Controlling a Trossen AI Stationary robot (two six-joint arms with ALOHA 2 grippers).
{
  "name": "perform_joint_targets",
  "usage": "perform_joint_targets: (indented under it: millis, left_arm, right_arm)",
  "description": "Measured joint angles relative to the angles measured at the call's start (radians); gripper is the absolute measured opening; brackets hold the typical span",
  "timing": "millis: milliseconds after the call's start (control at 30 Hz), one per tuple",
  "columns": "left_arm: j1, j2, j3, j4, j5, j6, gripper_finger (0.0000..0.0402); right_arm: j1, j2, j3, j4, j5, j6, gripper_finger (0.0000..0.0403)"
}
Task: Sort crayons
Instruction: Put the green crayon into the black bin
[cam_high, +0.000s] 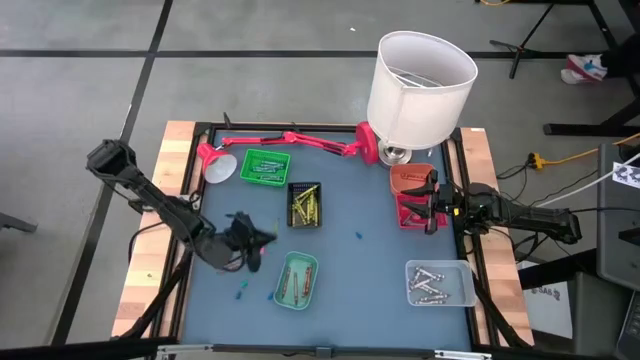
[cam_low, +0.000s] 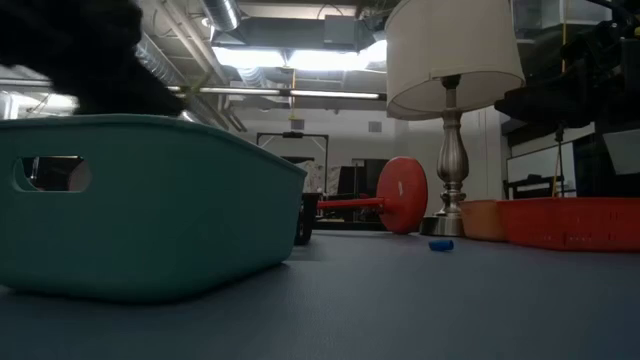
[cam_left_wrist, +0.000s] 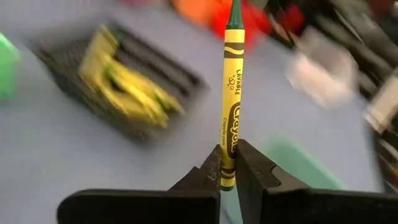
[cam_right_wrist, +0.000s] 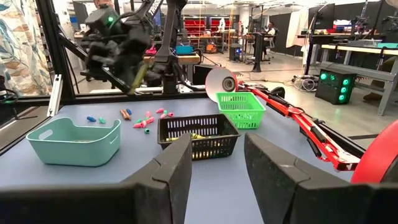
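Right up close in the left wrist view we see a green crayon with a yellow paper wrap, standing straight up between the two dark fingers of the left gripper, which pinch its bottom end tight. From above, we find that gripper over the blue table, at about eight o'clock from the middle. Just at its four o'clock sits the teal tray with a few crayons lying inside. At about one o'clock from the gripper is the black basket full of yellow crayons. Past it, at eleven o'clock, is the green basket with some crayons in it. We spot a few loose crayons in pink, blue and orange lying on the table beyond the teal tray in the right wrist view. One small blue crayon lies alone near the middle of the table. At five o'clock is a clear tray holding silvery grey crayons. Our right gripper waits at three o'clock, above the red basket, with its fingers partly open and nothing in them. At one o'clock stands a lamp with a white shade, and a red desk lamp lies flat along the far edge.
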Motion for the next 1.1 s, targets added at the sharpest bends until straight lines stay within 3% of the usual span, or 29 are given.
perform_joint_targets:
  millis: [100, 200, 433, 733, 1100]
  left_arm:
    - [0.075, 0.000, 0.001, 0.048, -0.121, 0.075, 0.0012]
    - [0.158, 0.002, 0.001, 0.092, -0.125, 0.139, 0.0012]
    - [0.332, 0.073, 0.002, 0.250, 0.010, 0.241, 0.0012]
    - [0.463, 0.217, 0.002, 0.421, 0.240, 0.382, 0.0012]
    - [0.536, 0.312, 0.002, 0.459, 0.255, 0.516, 0.0012]
  right_arm:
    - [0.000, 0.000, 0.000, 0.000, 0.000, 0.000, 0.0147]
    - [0.000, 0.000, 0.000, 0.000, 0.000, 0.000, 0.0147]
    - [0.000, 0.000, 0.000, 0.000, 0.000, 0.000, 0.0147]
    - [0.000, 0.000, 0.000, 0.000, 0.000, 0.000, 0.0147]
    - [0.000, 0.000, 0.000, 0.000, 0.000, 0.000, 0.0147]
